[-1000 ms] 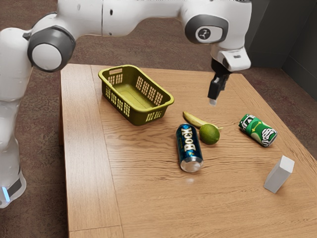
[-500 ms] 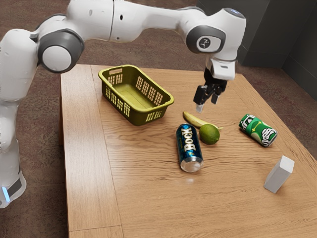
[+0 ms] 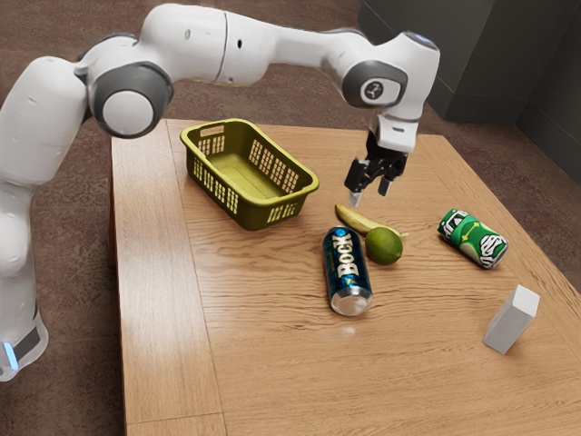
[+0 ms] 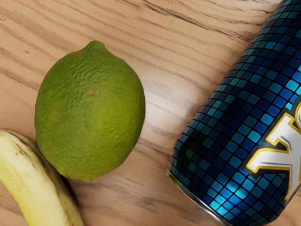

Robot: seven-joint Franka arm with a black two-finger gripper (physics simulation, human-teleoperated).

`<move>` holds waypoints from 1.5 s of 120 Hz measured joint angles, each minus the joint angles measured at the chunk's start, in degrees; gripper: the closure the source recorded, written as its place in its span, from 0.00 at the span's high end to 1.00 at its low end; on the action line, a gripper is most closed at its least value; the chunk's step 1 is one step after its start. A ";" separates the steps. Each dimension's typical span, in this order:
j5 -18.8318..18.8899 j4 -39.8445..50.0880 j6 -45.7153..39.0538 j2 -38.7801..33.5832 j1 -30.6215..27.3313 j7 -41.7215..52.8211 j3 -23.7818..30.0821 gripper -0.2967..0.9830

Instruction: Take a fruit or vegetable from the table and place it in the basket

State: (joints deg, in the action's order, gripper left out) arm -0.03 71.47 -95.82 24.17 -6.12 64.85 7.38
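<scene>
Pincer [image 3: 370, 193] right of center in the exterior view's upper half, released: two fingers apart, tips pointing down, grasping nothing. It's above the tabletop [image 3: 272, 372], over the fruit area. Arm [image 3: 195, 44] comes in from the left edge and runs across the top of the frame to it.

Just below the pincer in the exterior view: banana [image 3: 354, 219], right of center, yellow with brown marks, on the tabletop. Lime [image 3: 384, 246] at its lower right, close against it, also on the tabletop. Wrist view has the lime whole, between banana and blue can; can't tell if lime and banana actually touch. Wood visible between lime and can.

Blue can [image 3: 347, 272] lies on its side just below center, "BOCK" lettering along it, metal end toward the bottom of the frame. Green can [image 3: 473, 239] on its side, mid right, apart from the fruit. Pale grey block [image 3: 512, 320] stands at lower right.

Basket [image 3: 255, 219], olive green, slotted walls, sits upper left of center on the tabletop. Both fruits are outside it, toward the exterior view's right.
</scene>
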 joint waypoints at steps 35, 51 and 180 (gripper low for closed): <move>-0.37 -2.07 -2.90 2.45 -1.13 2.90 0.29 0.77; -0.51 -2.30 -4.59 3.98 -1.00 3.84 0.50 0.77; -1.20 -5.89 -9.08 12.49 1.63 7.04 0.79 0.77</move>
State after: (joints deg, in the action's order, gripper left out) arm -1.23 65.58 -104.90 36.67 -4.50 71.89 8.17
